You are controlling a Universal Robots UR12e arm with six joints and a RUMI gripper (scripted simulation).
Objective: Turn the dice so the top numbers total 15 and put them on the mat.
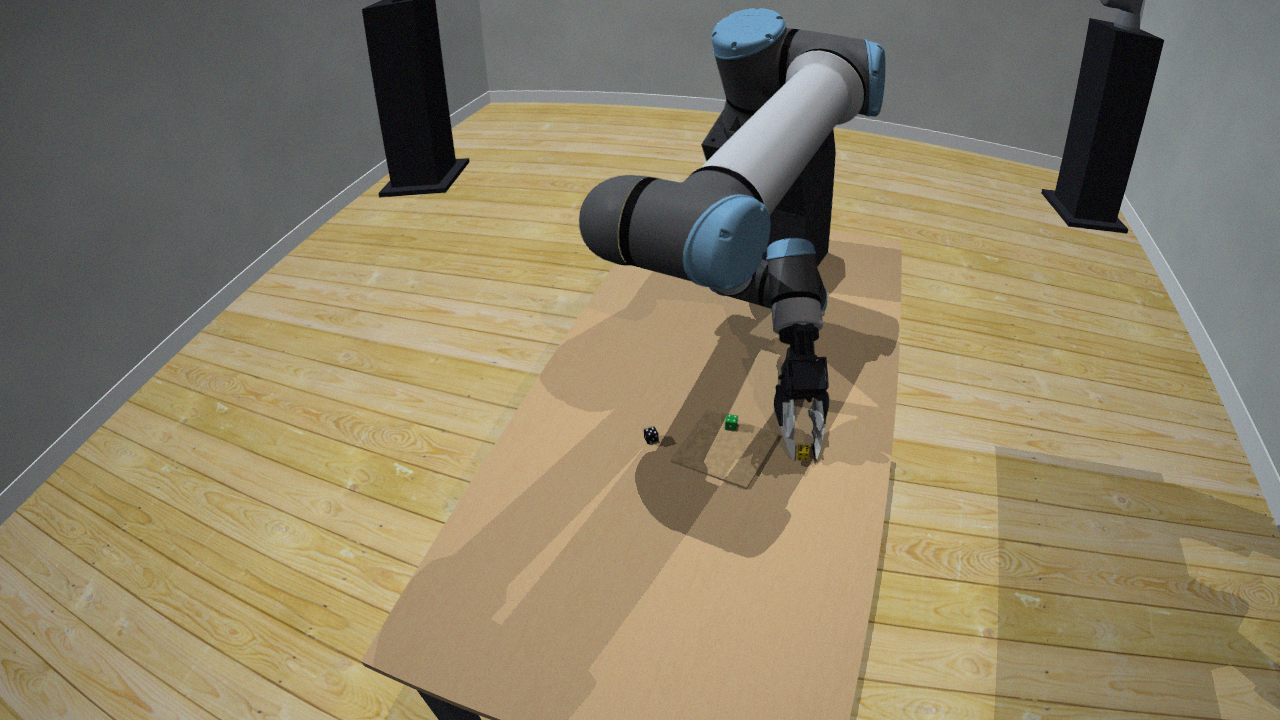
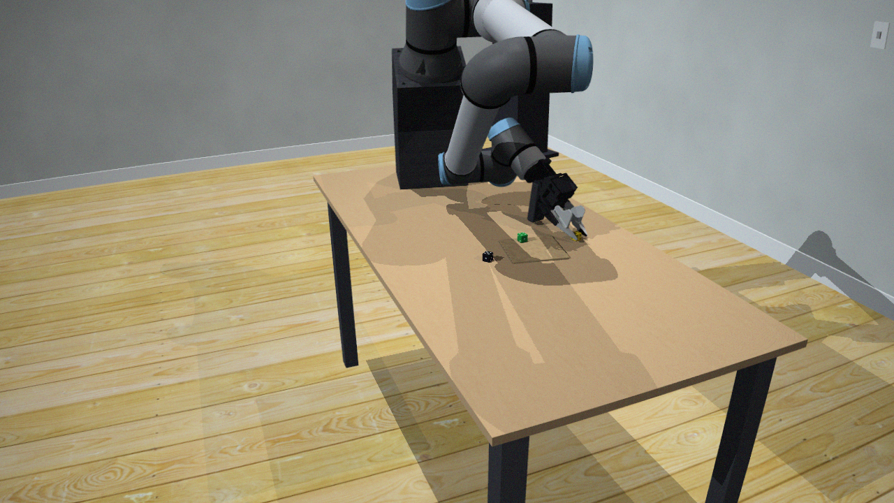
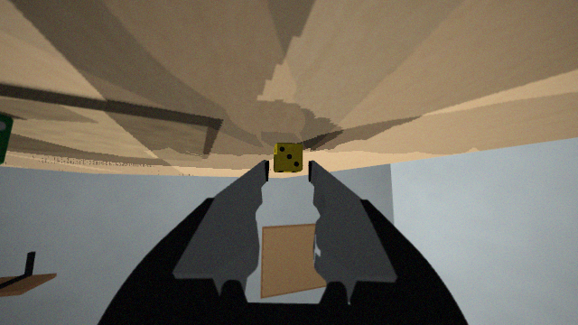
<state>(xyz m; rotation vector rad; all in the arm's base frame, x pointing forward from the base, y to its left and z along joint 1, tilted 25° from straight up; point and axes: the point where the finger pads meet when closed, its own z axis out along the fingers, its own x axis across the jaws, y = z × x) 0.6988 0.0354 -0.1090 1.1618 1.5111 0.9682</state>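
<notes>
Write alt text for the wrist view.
A yellow die showing three black pips sits between the tool's open grey fingers, touching neither. At the left edge, part of a green die shows beside the mat's dark edge.

the die (image 1: 803, 453) (image 2: 578, 235) (image 3: 288, 157) is yellow with black pips, the pincer (image 1: 804, 458) (image 2: 580, 236) (image 3: 288, 162) grey and black.

In the wrist view, the green die (image 3: 4, 137) is cut off by the left edge, so most of it is hidden, and the black die is out of sight. From the top and the side, the gripper's fingers (image 1: 802, 454) (image 2: 581, 236) cover part of the yellow die (image 1: 803, 453) (image 2: 577, 235) (image 3: 288, 157), and its dots are too small to count there. The top of the arm (image 2: 509, 18) is cut off in the side view.
</notes>
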